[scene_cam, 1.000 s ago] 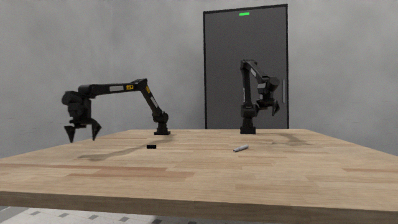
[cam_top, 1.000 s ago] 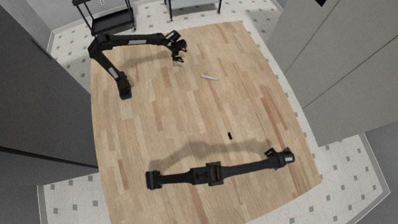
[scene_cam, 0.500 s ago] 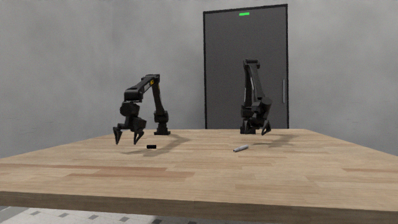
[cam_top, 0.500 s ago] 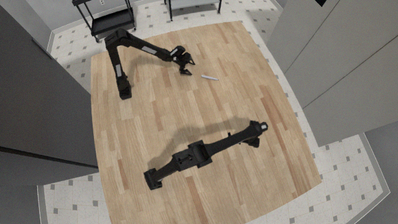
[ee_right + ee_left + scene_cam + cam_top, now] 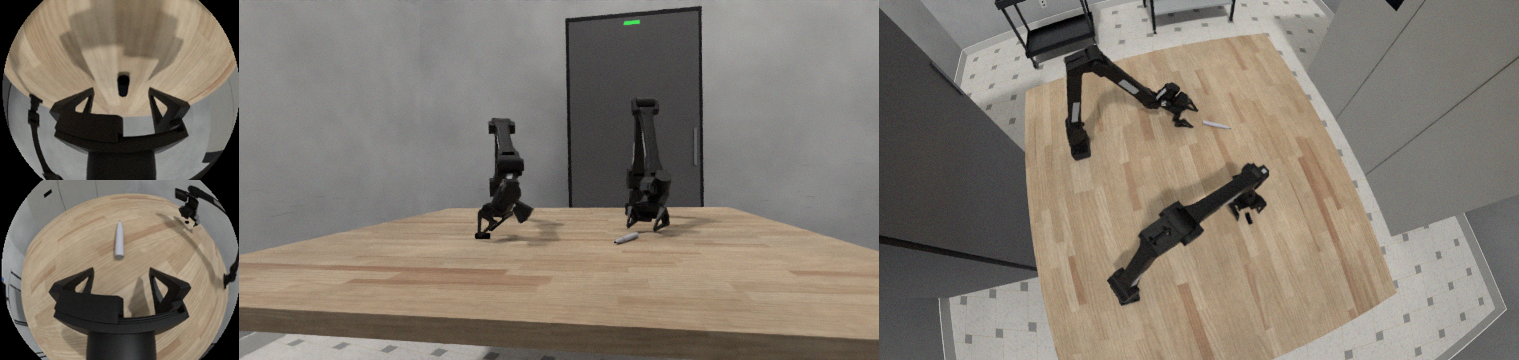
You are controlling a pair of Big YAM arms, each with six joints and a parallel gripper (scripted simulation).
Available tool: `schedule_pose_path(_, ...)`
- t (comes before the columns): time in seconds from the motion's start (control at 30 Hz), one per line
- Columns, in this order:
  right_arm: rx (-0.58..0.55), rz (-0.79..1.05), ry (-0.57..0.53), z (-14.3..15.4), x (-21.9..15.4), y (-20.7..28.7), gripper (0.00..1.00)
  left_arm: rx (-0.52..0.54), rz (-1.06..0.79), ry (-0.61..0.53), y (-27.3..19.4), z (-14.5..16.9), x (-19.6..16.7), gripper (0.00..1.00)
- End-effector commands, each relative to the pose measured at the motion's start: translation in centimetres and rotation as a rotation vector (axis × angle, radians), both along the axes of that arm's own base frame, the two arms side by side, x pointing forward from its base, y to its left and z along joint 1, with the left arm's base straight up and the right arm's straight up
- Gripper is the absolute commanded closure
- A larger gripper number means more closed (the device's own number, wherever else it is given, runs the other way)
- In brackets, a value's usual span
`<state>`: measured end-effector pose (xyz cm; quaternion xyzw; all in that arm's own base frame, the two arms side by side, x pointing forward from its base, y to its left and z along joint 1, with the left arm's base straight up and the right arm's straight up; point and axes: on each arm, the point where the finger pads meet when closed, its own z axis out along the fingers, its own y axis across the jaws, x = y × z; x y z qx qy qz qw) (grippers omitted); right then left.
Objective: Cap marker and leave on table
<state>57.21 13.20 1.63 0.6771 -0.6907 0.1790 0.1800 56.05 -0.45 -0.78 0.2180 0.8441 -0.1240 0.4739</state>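
Marker [image 5: 1216, 124] [image 5: 627, 238] [image 5: 119, 241] and cap [image 5: 1249, 218] [image 5: 123, 84] lie apart on the tabletop [image 5: 1199, 250] [image 5: 559, 280] [image 5: 80, 240] [image 5: 104, 68], away from its edges. With our left gripper [image 5: 1191, 116] [image 5: 642, 228] [image 5: 121, 270] and right gripper [image 5: 1250, 214] [image 5: 484, 231] [image 5: 121, 90] both open, we judge grasping comes next: close around each piece before aligning them.

Since the earlier views, the left gripper [image 5: 1194, 118] [image 5: 643, 229] [image 5: 121, 270] has come down and closer to the marker [image 5: 1216, 125] [image 5: 627, 238] [image 5: 119, 240], while the right gripper [image 5: 1250, 215] [image 5: 486, 231] [image 5: 121, 90] has swung inward, tilted and drawn in close to the black cap [image 5: 1249, 218] [image 5: 123, 85], though its fingertips look perhaps just short of straddling it.
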Motion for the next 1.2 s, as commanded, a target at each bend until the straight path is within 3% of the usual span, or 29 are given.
schedule_pose_path(0.0, -0.008, 0.015, -0.001, 1.2, 0.9, -1.0, 0.0, -0.005, 0.008, -0.047, 0.3, 1.9, 1.4, 0.0)
schedule_pose_path(0.1, -0.003, 0.001, -0.026, 1.9, 1.2, -0.9, 0.0, -0.005, 0.008, -0.047, 0.3, 1.9, 1.4, 0.0)
schedule_pose_path(0.2, 0.028, 0.032, -0.025, 2.7, 1.1, -2.0, 0.0, -0.019, 0.007, -0.054, -0.6, 1.6, 2.6, 0.34)
schedule_pose_path(0.23, 0.047, 0.041, -0.023, 2.8, 1.1, -2.1, 0.0, -0.02, 0.008, -0.044, -0.7, 0.9, 2.7, 0.37)
schedule_pose_path(0.43, 0.343, 0.065, -0.032, 3.4, 1.1, -3.8, 0.0, -0.005, 0.004, -0.047, -1.1, 0.2, 3.6, 0.37)
schedule_pose_path(0.5, 0.343, 0.065, -0.032, 3.4, 1.1, -3.8, 0.0, -0.005, 0.004, -0.047, -1.1, 0.2, 3.6, 0.37)
schedule_pose_path(0.83, 0.849, 0.044, -0.034, 3.2, 0.7, -5.4, 0.0, -0.002, 0.01, -0.065, -0.6, 1.3, 3.9, 0.37)
schedule_pose_path(1.0, 0.999, 0.017, -0.019, 2.7, 0.6, -5.6, 0.0, -0.002, 0.01, -0.065, -0.6, 1.3, 3.9, 0.37)
schedule_pose_path(1.17, 1.034, 0.014, -0.021, 3.3, 0.8, -5.1, 0.0, -0.002, 0.01, -0.065, -0.6, 1.3, 3.9, 0.37)
